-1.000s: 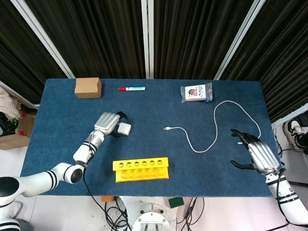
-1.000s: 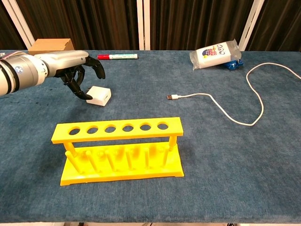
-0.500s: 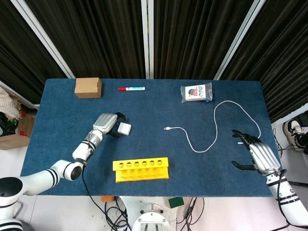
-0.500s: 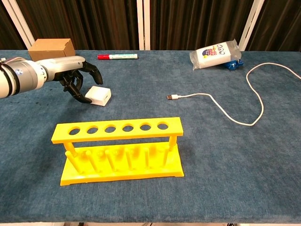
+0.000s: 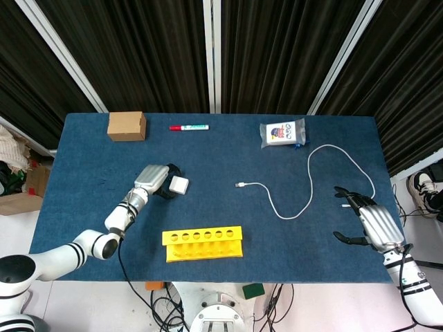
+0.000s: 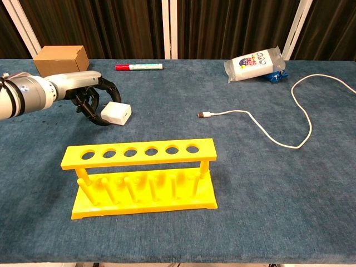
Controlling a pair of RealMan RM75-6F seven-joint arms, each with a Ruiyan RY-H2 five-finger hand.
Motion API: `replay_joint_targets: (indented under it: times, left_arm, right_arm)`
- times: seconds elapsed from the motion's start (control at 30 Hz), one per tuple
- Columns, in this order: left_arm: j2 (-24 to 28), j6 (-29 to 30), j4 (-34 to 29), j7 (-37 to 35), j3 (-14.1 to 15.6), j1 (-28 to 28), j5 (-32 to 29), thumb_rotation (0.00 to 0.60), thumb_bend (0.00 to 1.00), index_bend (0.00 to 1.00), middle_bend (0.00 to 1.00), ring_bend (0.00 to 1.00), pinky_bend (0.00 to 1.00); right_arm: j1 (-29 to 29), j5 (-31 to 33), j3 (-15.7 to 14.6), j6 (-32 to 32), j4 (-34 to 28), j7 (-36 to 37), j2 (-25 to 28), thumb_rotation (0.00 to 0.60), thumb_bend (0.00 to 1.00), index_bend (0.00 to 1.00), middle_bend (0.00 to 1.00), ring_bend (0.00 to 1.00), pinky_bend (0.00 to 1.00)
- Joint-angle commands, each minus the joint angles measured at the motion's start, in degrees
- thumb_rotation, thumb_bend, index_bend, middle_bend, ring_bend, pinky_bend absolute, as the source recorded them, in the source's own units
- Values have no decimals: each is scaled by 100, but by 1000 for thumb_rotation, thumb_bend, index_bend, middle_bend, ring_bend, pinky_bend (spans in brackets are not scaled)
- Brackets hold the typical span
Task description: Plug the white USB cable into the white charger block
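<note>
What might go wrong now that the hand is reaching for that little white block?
The left hand curls around the white charger block but has not lifted it; the small block might slide away. The USB plug lies far off, with the right hand near the table edge, so pulling the white cable may whip its loop.
</note>
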Motion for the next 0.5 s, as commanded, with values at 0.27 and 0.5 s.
replay_joint_targets:
  times: [0.27,0.5]
  left_arm:
    - [-126,231,95,-236,-173,90,-91,600,182,559,502,662,749]
    - [48,505,-418,51,-293,207,-347,600,190,624,572,685,782]
  right_arm:
    - [-48,-2,-13,45,-29,-34,16,600,180,146,251,188,271]
    - [171,27,142,-160,-190,-272,40,600,179,153,251,188,270]
